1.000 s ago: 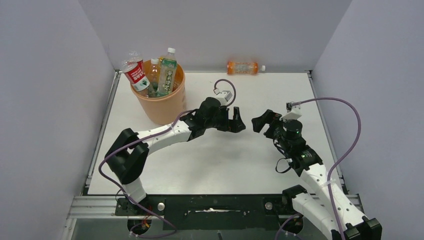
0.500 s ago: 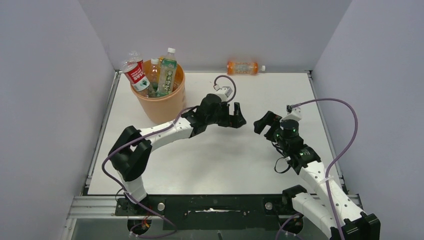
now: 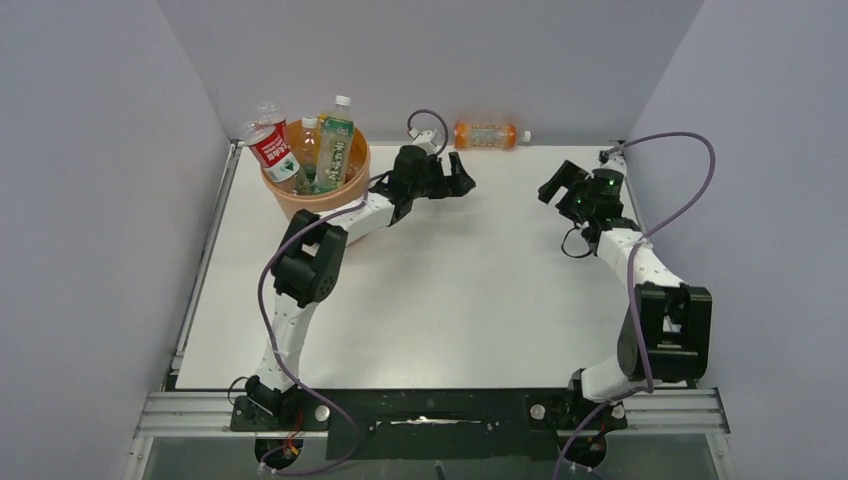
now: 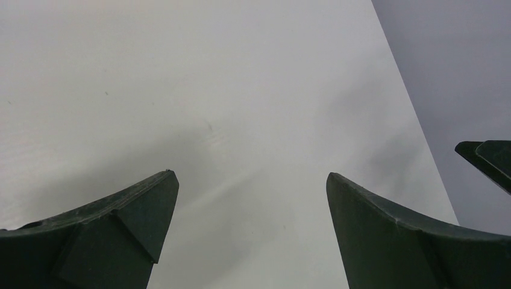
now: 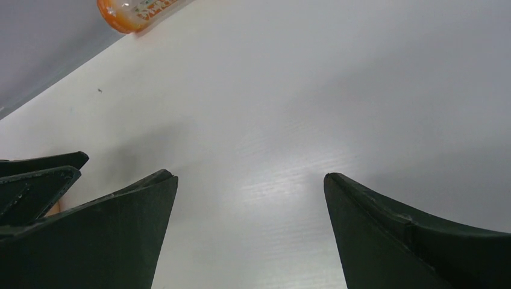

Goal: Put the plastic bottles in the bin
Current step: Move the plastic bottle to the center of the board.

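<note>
Right hand (image 5: 250, 176) agape, orange bottle (image 5: 129, 12) half-cropped

White tabletop (image 3: 450, 300), pale grey walls (image 3: 430, 50) enclosing three sides, aluminium rail (image 3: 180, 413) along the near edge

The red-labelled bottle (image 3: 272, 146) and orange bottle (image 3: 487, 135) bear print, probably lettering, unreadable.

peach-orange bin (image 3: 325, 216), orange bottle (image 3: 487, 135), red-labelled bottle (image 3: 271, 148), green-labelled bottle (image 3: 336, 147), white table (image 3: 450, 290)
</note>
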You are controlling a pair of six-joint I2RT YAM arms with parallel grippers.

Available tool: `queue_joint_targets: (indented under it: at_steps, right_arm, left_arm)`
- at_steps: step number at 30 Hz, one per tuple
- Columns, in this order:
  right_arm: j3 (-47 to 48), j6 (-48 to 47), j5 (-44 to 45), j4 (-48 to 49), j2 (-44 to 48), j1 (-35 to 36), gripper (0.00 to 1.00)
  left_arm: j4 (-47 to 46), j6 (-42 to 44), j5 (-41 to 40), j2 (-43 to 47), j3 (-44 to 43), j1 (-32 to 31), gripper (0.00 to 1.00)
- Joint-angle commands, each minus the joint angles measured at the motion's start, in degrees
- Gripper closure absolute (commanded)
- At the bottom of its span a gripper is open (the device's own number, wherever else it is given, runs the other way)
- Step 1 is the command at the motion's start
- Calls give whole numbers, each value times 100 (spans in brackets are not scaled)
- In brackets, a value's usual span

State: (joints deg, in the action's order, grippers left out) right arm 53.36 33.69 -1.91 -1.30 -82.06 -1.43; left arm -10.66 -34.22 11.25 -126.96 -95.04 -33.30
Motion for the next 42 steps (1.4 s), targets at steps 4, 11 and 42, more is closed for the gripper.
queue_joint_targets:
  at_steps: [4, 11, 42]
  right_arm:
    - [1508, -264, -1235, 1602, -1672, -552, 2]
    - [3129, -279, -1817, 2270, -3573, -800, 2]
    - [7610, 944, -2798, 4014, -7764, -650, 2]
  left_arm:
    - [-1506, -125, 22, -1051, -1258, 317, 3]
    - [-2196, -208, 290, -2364, -2588, 705, 3]
    - [-3816, -422, 521, -3996, -3813, 1291, 3]
